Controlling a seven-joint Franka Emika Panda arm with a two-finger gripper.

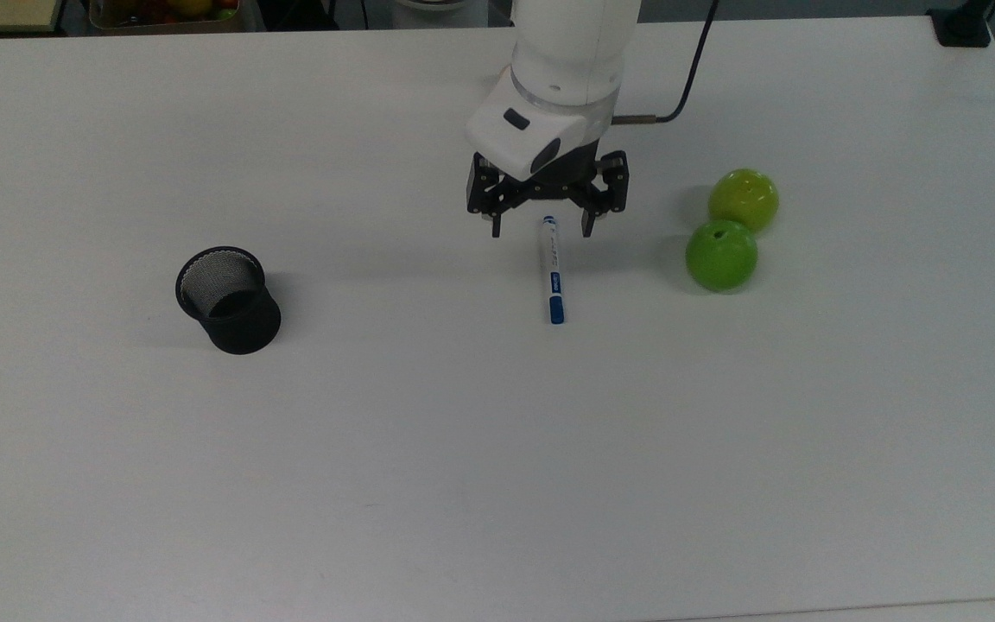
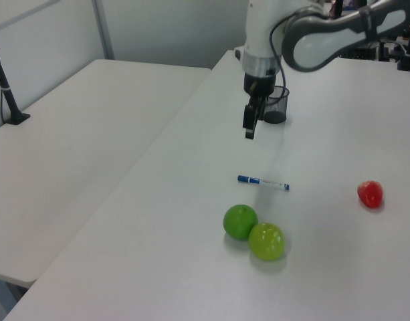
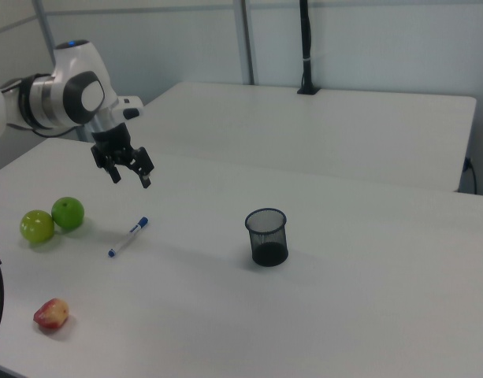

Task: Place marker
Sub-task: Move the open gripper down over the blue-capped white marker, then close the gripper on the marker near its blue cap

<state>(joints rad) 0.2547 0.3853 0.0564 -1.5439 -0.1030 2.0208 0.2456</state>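
Observation:
The marker [image 1: 554, 272] lies flat on the white table [image 1: 463, 484], a slim white barrel with a blue cap at its near end in the top view. It also shows in the left view as the marker [image 2: 263, 182] and in the right view as the marker [image 3: 128, 237]. My gripper [image 1: 541, 231] hangs open above the marker's far end, its two fingers straddling that end in the top view. The gripper [image 3: 131, 181] is well above the table with nothing between its fingers. In the left view the gripper [image 2: 249, 128] is seen edge-on.
A black mesh cup [image 1: 230, 300] stands upright at the top view's left, apart from the marker. Two green apples [image 1: 721, 255] [image 1: 744, 199] touch each other at the top view's right. A red fruit [image 2: 370, 194] lies near the table's edge in the left view.

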